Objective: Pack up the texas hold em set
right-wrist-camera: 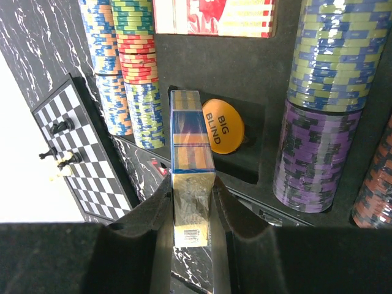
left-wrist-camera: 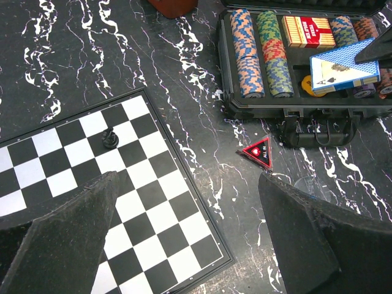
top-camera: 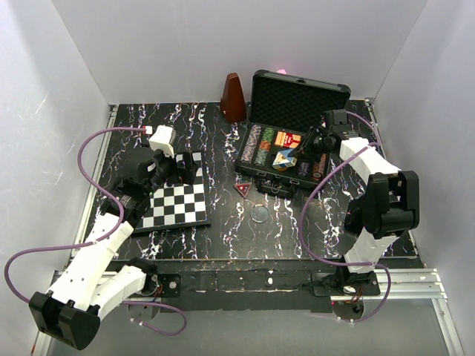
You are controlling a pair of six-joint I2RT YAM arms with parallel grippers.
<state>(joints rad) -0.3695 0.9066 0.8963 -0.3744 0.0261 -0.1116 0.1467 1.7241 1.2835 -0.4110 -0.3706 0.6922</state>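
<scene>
The black hard case [top-camera: 256, 172] lies open at the back right, its foam-lined lid [top-camera: 297, 95] upright. It holds rows of striped chips [left-wrist-camera: 248, 52] and a red card box [left-wrist-camera: 308, 32]. My right gripper [right-wrist-camera: 193, 202] is shut on a blue card box [right-wrist-camera: 191, 141] and holds it on edge over the case's middle slot, above the orange "BIG BLIND" button [right-wrist-camera: 223, 125]. The box also shows in the top view [top-camera: 283, 159]. A red triangular "ALL IN" marker [left-wrist-camera: 258, 153] lies on the table in front of the case. My left gripper [left-wrist-camera: 190, 233] is open and empty over the chessboard's corner.
The black-and-white chessboard [top-camera: 177, 206] lies at left centre with a dark piece [left-wrist-camera: 110, 139] on it. A brown metronome [top-camera: 233, 98] stands left of the case. A clear round disc [top-camera: 260, 213] lies on the marbled table [top-camera: 223, 148] near the marker. White walls close in three sides.
</scene>
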